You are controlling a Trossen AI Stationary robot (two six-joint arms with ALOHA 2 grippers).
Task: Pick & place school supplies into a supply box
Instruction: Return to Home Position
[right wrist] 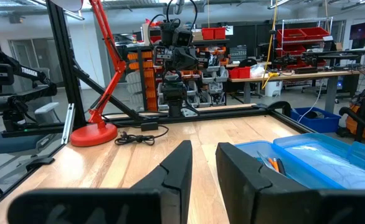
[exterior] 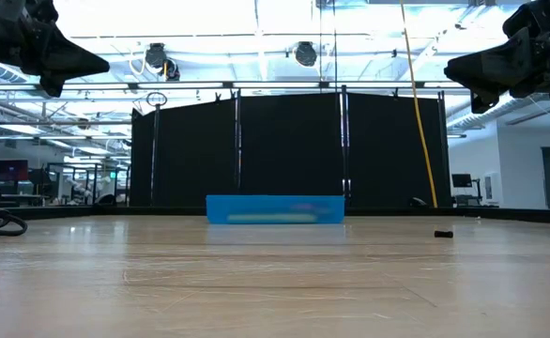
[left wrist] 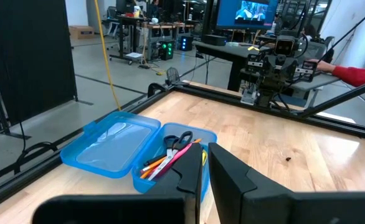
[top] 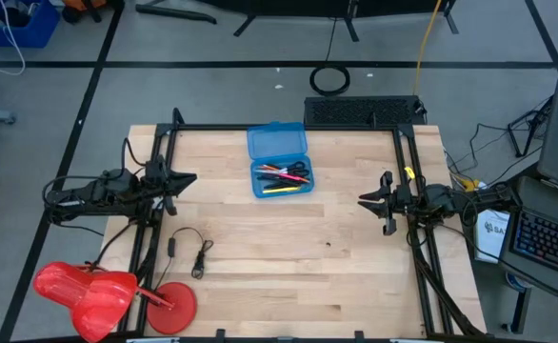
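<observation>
The bright blue supply box (top: pixel 280 160) lies open near the table's far edge, lid folded back toward the far side. Pens, pencils and small black-handled scissors (top: pixel 284 177) lie inside its tray, also seen in the left wrist view (left wrist: pixel 170 155). My left gripper (top: pixel 186 179) hovers at the table's left side, raised, fingers slightly apart and holding nothing. My right gripper (top: pixel 368 200) hovers at the right side, also raised, open and empty. In the low view the box (exterior: pixel 275 209) sits far back on the table.
A thin black cable with a plug (top: pixel 191 251) lies on the near-left part of the table. A red desk lamp (top: pixel 108 293) stands at the near-left corner. A small dark speck (top: pixel 328 244) sits right of centre. Bare wood stretches between the arms.
</observation>
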